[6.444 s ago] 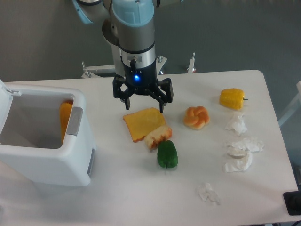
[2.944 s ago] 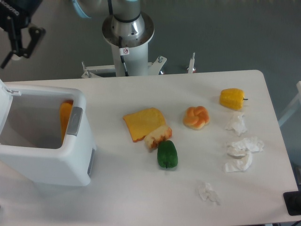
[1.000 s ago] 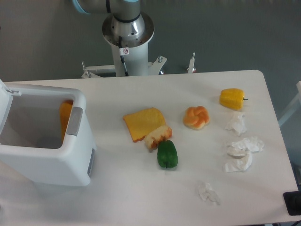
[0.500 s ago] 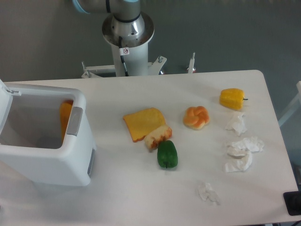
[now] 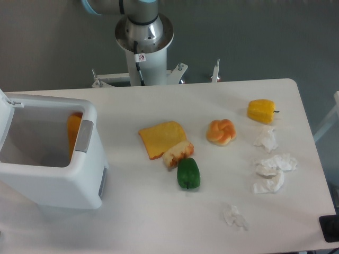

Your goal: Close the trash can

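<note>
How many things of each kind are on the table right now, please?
Food on the table: 5: toast, bread piece, green pepper, bun, yellow pepper
Crumpled tissues: 4, e.g.
Trash can: 1, open, orange item inside
Total: 11

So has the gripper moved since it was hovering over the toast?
Yes. It left its spot above the toast, swung up and to the image's left past the trash can, and is now out of view.
</note>
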### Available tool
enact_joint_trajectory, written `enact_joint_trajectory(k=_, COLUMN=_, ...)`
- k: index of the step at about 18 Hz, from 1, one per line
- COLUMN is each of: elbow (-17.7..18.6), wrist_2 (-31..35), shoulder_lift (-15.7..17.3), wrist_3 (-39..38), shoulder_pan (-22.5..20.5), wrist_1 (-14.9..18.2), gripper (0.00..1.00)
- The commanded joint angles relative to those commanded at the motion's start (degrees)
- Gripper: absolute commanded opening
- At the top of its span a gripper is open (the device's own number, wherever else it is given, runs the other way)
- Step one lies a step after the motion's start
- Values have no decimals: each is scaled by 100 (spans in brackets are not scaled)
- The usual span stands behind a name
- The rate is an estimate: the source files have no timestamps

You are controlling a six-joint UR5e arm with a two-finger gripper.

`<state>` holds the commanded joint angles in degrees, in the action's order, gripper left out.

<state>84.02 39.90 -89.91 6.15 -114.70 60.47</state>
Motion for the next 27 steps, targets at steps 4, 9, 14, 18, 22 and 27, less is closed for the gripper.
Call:
enact_joint_trajectory(k=4, elbow=9, wrist_2=-9, shoulder_lift=17, wrist_3=0, shoulder_pan=0, wrist_1=0, gripper=100)
enact_joint_trajectory(k=9, elbow=18, wrist_2=0, shoulder_lift=44, wrist_3=0, shoulder_pan=0, wrist_1=0, gripper=100)
enact_joint_trajectory(k=14, elbow=18, wrist_2=0, shoulder_lift=70, wrist_3=0, shoulder_pan=0, wrist_1=0, gripper=100)
enact_joint_trajectory(k=18, elbow=61, wrist_2=9, shoulder_lift=88, wrist_3=0, shoulder_pan=-17, wrist_1=9, gripper=100)
enact_joint_trajectory(k=22, elbow=123, wrist_2=17, shoulder_lift=281, wrist_3=-9, shoulder_pan=-44, wrist_1=9, gripper=100)
enact_joint_trajectory(k=27, elbow=158, wrist_2=35, shoulder_lift=500, wrist_3=-79, shoulder_pan=-175, wrist_1=26, gripper=100)
